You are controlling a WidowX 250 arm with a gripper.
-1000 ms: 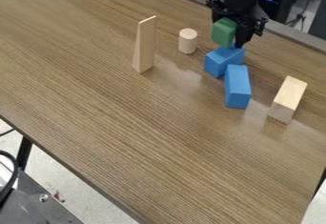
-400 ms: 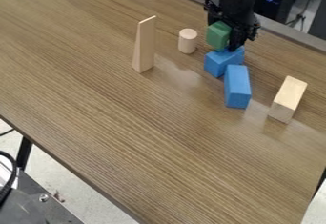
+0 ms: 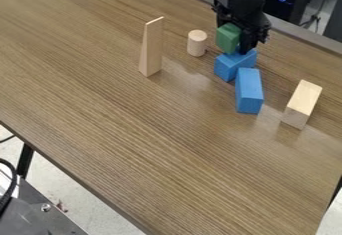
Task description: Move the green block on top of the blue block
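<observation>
At the frame's right, a wood block (image 3: 302, 104) is lying near the front blue block (image 3: 249, 91). Toward the upper right, the rear blue block (image 3: 230, 66) is sitting beneath the green block (image 3: 228, 38), which the gripper (image 3: 239, 40) is holding.

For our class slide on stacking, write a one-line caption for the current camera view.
Black gripper at the green block, above the farther blue block, near a pale wooden cylinder.
</observation>
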